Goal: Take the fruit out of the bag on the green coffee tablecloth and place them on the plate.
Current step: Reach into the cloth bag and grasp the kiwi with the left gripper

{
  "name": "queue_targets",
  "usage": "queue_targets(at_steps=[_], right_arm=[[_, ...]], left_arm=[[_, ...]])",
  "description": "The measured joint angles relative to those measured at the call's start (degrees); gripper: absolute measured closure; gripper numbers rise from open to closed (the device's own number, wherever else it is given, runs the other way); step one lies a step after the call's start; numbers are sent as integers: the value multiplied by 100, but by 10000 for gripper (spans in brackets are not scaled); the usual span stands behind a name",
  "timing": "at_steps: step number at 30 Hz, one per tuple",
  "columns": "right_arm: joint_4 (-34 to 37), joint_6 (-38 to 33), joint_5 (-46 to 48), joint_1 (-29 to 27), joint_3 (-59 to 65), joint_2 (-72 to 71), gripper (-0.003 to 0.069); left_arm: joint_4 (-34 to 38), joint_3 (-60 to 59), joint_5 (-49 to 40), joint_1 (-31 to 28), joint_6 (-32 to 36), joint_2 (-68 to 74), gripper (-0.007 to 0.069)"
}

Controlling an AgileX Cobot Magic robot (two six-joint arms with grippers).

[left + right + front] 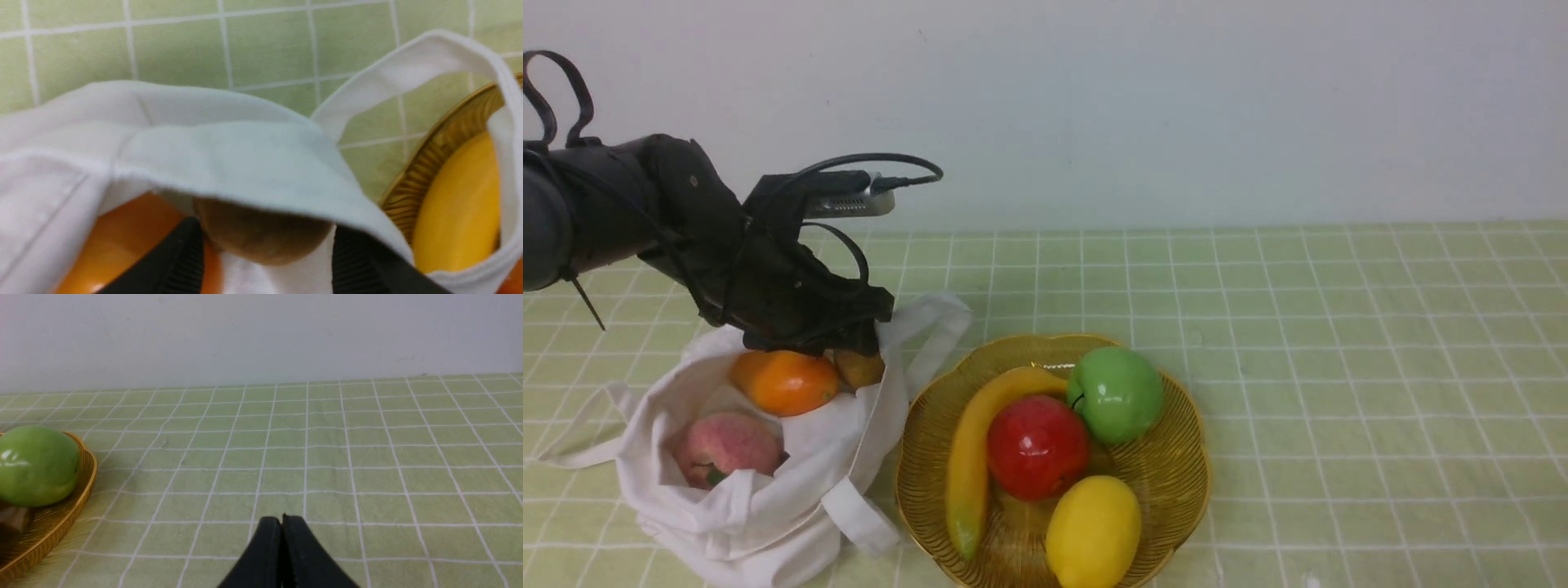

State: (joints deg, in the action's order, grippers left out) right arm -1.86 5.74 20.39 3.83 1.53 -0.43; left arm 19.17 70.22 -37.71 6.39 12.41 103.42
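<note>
**Progress check — three to go**

Robot's left pincer (pixel 854 347) is dipped into the mouth of the soft white cloth tote bag (pixel 768 506). On the wrist cam its black fingers (pixel 179 261) are still open around the small brownish-yellow pear-like fruit (pixel 261 237), so I wouldn't call it a pinch yet. Sensible first pick, since it lies highest, on the dish side. The glossy orange fruit (pixel 786 381) touches it, and the fuzzy pink peach (pixel 727 445) sits lower in the bag.

The bag slumps open on the pale green white-gridded tablecloth (pixel 1339 367) over the bench, just beside the round golden-amber ribbed plate (pixel 1176 506) — short carry. Yellow banana (pixel 972 457), red apple (pixel 1037 447), green apple (pixel 1116 394) and yellow lemon (pixel 1093 531) crowd the plate. The white strap handle (pixel 935 327) near its rim might snag.

The right pincer (pixel 282 543) is pressed together, parked over bare cloth.
</note>
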Motion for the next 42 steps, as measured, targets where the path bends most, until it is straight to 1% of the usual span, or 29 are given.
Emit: queue_targets(at_steps=[4, 10, 18, 21, 23, 25, 26, 28, 34, 42], right_arm=[[0, 0, 0, 0, 0, 0, 674], [0, 0, 0, 0, 0, 0, 674], [0, 0, 0, 0, 0, 0, 674], [0, 0, 0, 0, 0, 0, 674], [0, 0, 0, 0, 0, 0, 674], [0, 0, 0, 0, 0, 0, 674], [0, 0, 0, 0, 0, 0, 674], [0, 0, 0, 0, 0, 0, 674], [0, 0, 0, 0, 0, 0, 674], [0, 0, 0, 0, 0, 0, 674]], left_arm=[[195, 0, 25, 0, 27, 41, 233], [201, 5, 198, 0, 27, 208, 221], [225, 19, 207, 7, 27, 455, 53], [238, 19, 207, 7, 27, 455, 39], [238, 19, 208, 7, 28, 455, 51], [238, 19, 208, 7, 28, 460, 83], [232, 19, 208, 7, 28, 460, 137], [224, 19, 208, 7, 33, 465, 206], [142, 19, 95, 7, 93, 317, 209], [-389, 19, -462, 7, 137, -617, 209]])
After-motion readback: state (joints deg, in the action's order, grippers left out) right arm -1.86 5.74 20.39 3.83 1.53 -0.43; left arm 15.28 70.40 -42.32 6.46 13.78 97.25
